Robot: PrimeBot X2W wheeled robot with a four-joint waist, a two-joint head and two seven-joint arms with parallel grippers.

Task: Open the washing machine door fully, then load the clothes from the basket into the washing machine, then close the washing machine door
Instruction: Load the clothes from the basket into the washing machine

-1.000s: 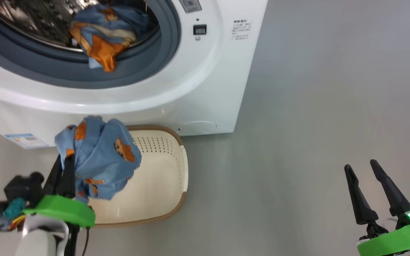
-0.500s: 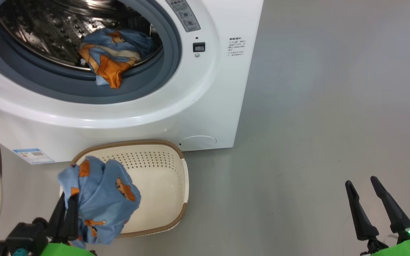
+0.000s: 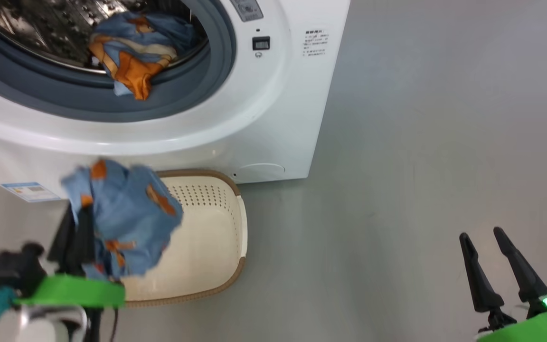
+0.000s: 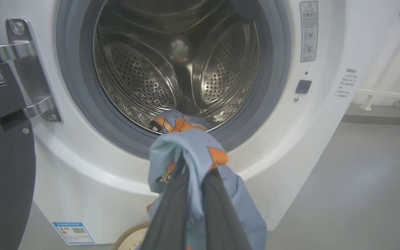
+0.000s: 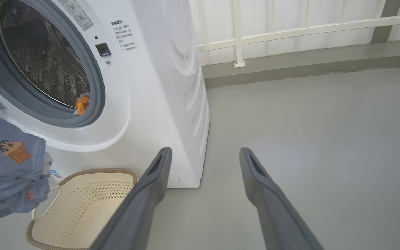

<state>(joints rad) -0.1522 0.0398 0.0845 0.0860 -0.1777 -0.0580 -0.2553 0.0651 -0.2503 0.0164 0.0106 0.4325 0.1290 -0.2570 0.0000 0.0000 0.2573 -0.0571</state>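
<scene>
While the left jaws pinch one blue-grey garment [image 3: 124,213] above the basket [image 3: 202,251], the right jaws stand spread wide and empty over the floor [image 3: 397,190].

left gripper [image 3: 78,221] at lower left, pointing up, jaws clamped on clothes [image 3: 126,218], right gripper [image 3: 481,235] at lower right, jaws spread wide, holding nothing

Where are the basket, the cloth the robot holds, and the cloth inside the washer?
basket [image 3: 204,251]: head view, bare inside floor.
held cloth [image 3: 121,213]: head view, middle of the blue bundle.
cloth in the washer [image 3: 131,52]: head view, its orange-and-blue folds.
</scene>
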